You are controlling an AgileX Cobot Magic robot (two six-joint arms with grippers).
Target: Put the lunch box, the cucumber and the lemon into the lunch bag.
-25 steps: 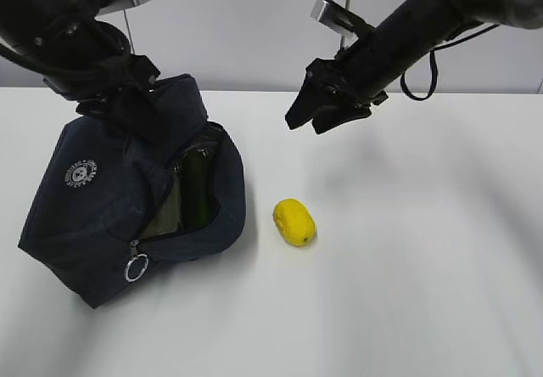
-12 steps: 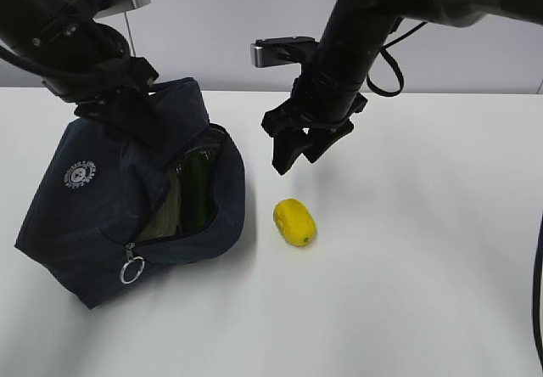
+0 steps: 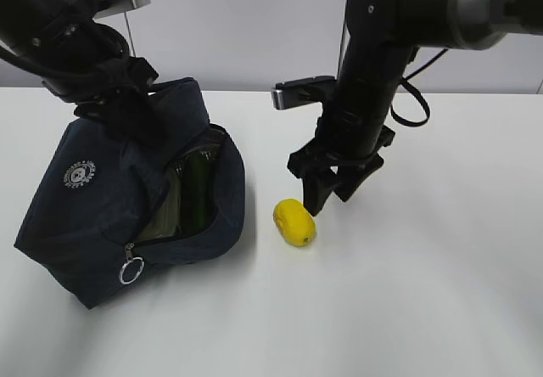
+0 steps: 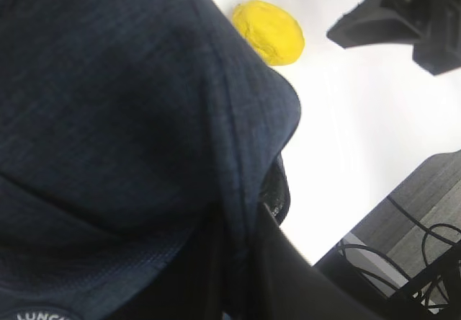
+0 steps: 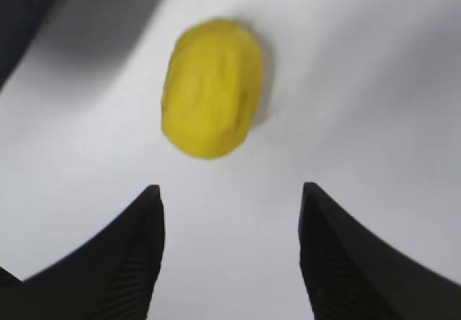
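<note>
Right wrist view gives us the relation that matters: the lemon (image 5: 212, 88) sits in the upper middle of the frame, on the bare white table (image 5: 374, 104), ahead of the right gripper (image 5: 230, 251), whose two dark fingers stand wide apart at the bottom edge with nothing between them. The lemon's long axis runs roughly up the frame, slightly tilted, so we judge the fingers would close across its short width once the gripper moves forward over it.

In the exterior view we see the same gripper (image 3: 333, 192) pointing down just right of the lemon (image 3: 294, 222) at centre frame, not touching it. The lunch bag (image 3: 102, 216) lies at the left, just beside the lemon, its mouth gaping toward it; the dark cucumber (image 3: 198, 192) and a pale green edge, likely the lunch box (image 3: 167, 216), show inside.

The left gripper (image 3: 119, 109), upper left, is pinched shut on the bag's upper fabric, holding it open. The right arm is clearly nearer the lemon.
</note>
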